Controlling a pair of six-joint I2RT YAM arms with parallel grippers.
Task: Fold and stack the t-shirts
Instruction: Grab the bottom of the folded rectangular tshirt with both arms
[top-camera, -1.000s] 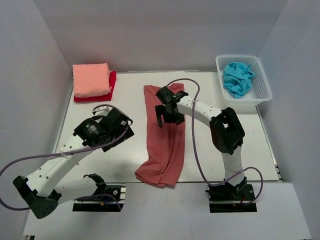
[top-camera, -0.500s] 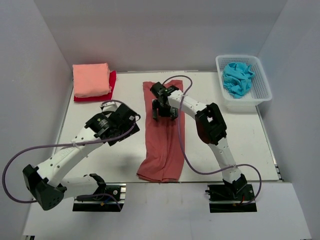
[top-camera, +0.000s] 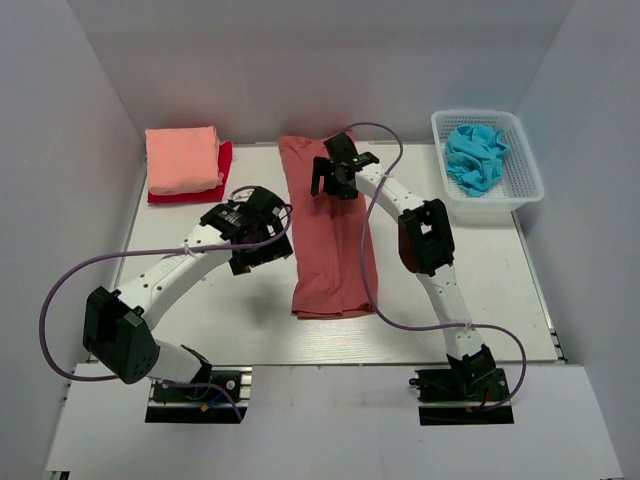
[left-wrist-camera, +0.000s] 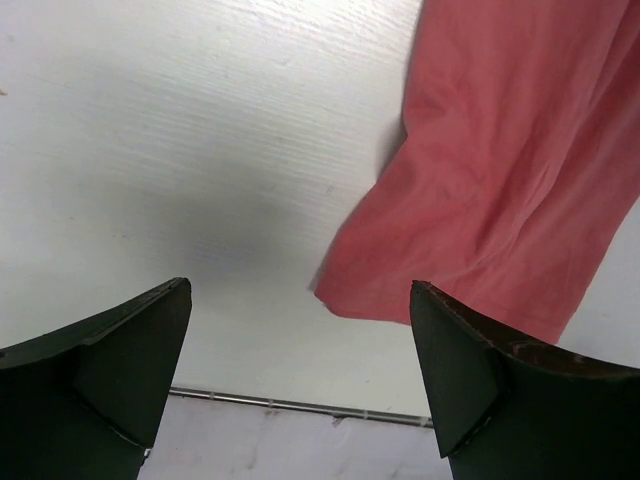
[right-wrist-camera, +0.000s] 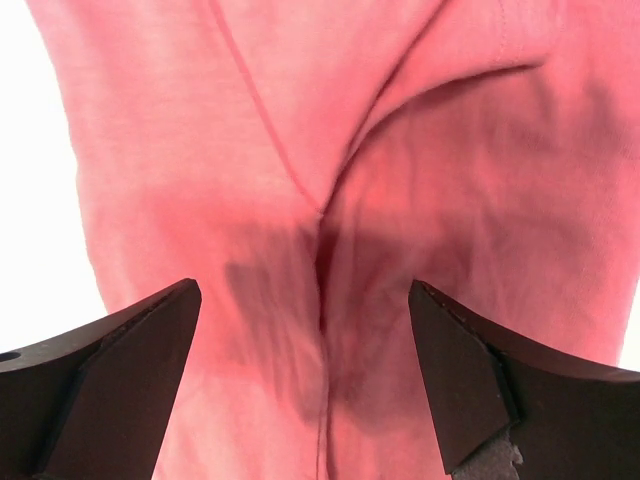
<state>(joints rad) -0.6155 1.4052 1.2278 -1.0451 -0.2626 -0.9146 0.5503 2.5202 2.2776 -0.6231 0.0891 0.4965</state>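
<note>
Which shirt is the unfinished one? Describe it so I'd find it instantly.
Look at the middle of the white table. The brick-red shirt lies there as a long strip. Unlike the pink shirt and red shirt stacked far left, it isn't a neat rectangle.

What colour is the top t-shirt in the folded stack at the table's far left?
Salmon pink; the top t-shirt shows best in the top external view.
</note>
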